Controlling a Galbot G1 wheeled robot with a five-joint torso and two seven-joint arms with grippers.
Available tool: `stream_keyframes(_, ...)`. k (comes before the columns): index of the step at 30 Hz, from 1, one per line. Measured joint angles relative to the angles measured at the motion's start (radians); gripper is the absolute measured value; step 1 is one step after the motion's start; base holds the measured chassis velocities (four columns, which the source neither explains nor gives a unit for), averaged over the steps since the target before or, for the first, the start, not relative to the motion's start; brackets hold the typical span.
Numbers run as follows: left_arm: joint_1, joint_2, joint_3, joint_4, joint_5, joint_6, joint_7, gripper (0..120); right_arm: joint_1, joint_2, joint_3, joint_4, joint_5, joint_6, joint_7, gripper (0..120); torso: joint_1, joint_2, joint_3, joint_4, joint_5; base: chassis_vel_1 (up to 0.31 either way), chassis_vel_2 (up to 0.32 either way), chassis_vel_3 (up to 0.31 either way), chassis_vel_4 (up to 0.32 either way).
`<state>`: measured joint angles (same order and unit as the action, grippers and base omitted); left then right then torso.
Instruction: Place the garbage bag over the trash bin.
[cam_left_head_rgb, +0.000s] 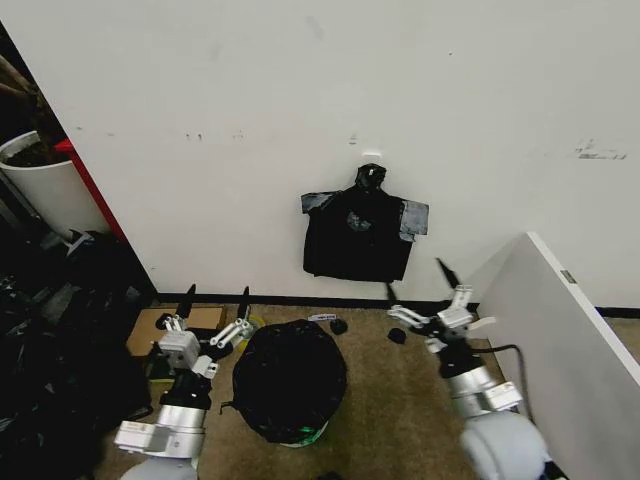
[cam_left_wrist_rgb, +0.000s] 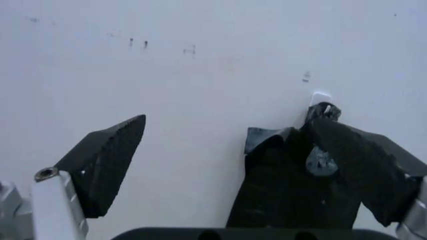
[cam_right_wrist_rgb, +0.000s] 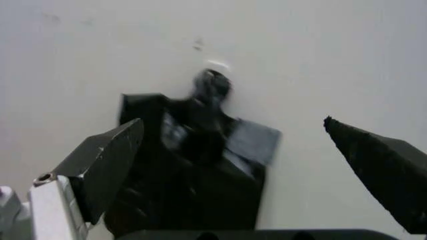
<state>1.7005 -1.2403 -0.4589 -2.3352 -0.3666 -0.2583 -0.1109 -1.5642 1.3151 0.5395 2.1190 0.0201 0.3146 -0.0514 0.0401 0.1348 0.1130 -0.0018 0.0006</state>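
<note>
Bag (cam_left_head_rgb: 289, 378) already drapes the bin (cam_left_head_rgb: 306, 434) on the floor between my arms, so I judge it covered; left hand (cam_left_head_rgb: 213, 312) and right hand (cam_left_head_rgb: 417, 283) hover empty, fingers wide.

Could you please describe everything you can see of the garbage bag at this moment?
The garbage bag is thin, glossy black plastic, crinkled and loose, draped over the trash bin on the floor so that only a sliver of the bin's pale base with a green tint peeks out below. It forms a rounded dark mound. The left gripper is just beside it, jaws open, not touching; the right gripper hangs farther off, also open.
</note>
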Motion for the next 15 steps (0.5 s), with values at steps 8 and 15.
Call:
stream_keyframes(8,-0.001,-0.055,0.014,-0.005,-0.012,0.028,0.046,100,-0.131,0.139,0.024,0.055,-0.052,-0.012,0.043,100,0.000,0.000,0.000,0.0002,-0.0003,0.000,0.000,0.000,0.000)
stream_keyframes(15,0.011,-0.061,0.006,-0.010,-0.015,0.039,0.068,100,-0.146,0.141,0.019,0.055,-0.044,-0.037,0.023,100,0.000,0.000,0.000,0.0002,-0.0003,0.000,0.000,0.000,0.000)
